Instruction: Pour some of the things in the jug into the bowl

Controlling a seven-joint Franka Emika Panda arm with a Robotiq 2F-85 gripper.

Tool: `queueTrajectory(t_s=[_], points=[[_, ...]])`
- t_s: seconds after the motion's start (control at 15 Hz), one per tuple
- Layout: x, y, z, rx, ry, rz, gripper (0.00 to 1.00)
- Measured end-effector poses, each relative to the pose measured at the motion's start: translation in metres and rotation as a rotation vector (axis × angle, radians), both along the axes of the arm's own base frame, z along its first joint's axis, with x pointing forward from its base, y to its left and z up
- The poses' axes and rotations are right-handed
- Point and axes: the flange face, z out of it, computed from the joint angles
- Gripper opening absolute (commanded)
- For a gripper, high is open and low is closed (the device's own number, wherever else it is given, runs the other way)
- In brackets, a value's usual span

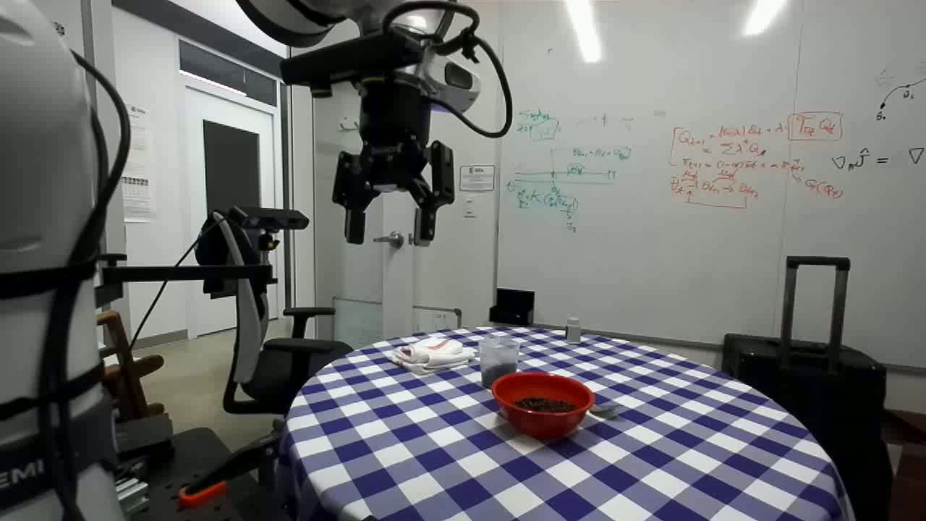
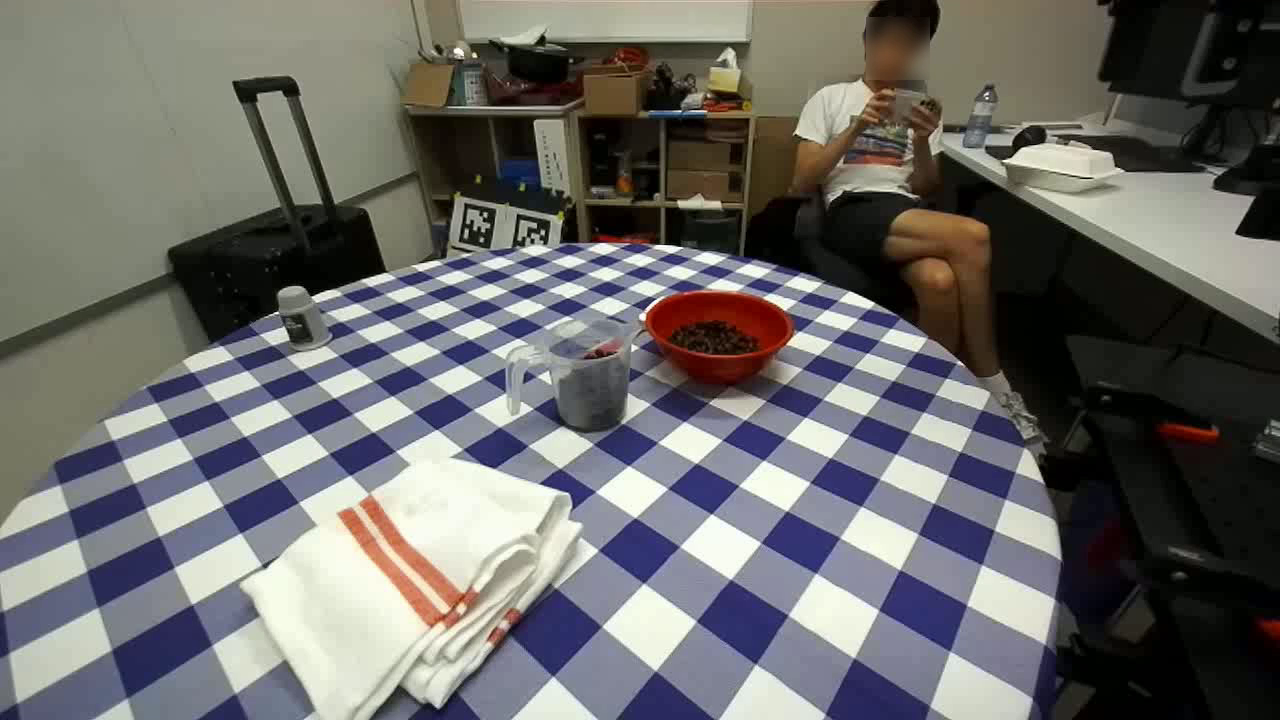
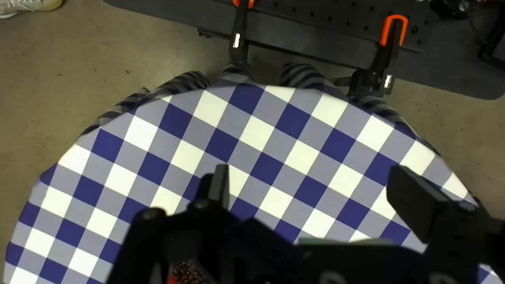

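The gripper (image 1: 391, 229) hangs high in the air, and its fingers (image 1: 425, 228) point down. They are wide apart, and it has hold of nothing. In the wrist view, the blue and white checks of the table (image 3: 272, 165) show between them.

The clear jug (image 2: 590, 380) stands upright on the table, with dark stuff (image 2: 590, 405) in it. Its handle sticks out on the side away from the bowl (image 2: 728, 370). The bowl is red, sits just beside the jug and has lots of small dark bits (image 2: 714, 338) in it. It is hard to tell if the jug and the bowl touch.

A folded white towel (image 2: 400, 570) with red stripes lies near the jug. A small gray jar (image 2: 303, 320) stands near the edge of the table, well apart from the bowl. A small gray thing (image 1: 606, 410) lies just beside the bowl, too small to name.

In an exterior view, a person (image 2: 868, 150) sits past the table with one leg over the other. A black case (image 1: 803, 391) with a tall bar stands by a white board (image 1: 651, 268).
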Motion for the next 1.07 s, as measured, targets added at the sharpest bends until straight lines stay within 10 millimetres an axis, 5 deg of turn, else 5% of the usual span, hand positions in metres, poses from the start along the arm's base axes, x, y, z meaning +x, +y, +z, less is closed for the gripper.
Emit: queueTrajectory(t_s=[0.53, 0.8, 1.07], points=[[0.015, 0.011, 0.005, -0.001, -0.054, 0.051, 1.00], [0.061, 0.035, -0.001, 0.001, -0.170, 0.200, 1.00], [0.112, 0.053, -0.031, -0.002, -0.186, 0.337, 1.00]])
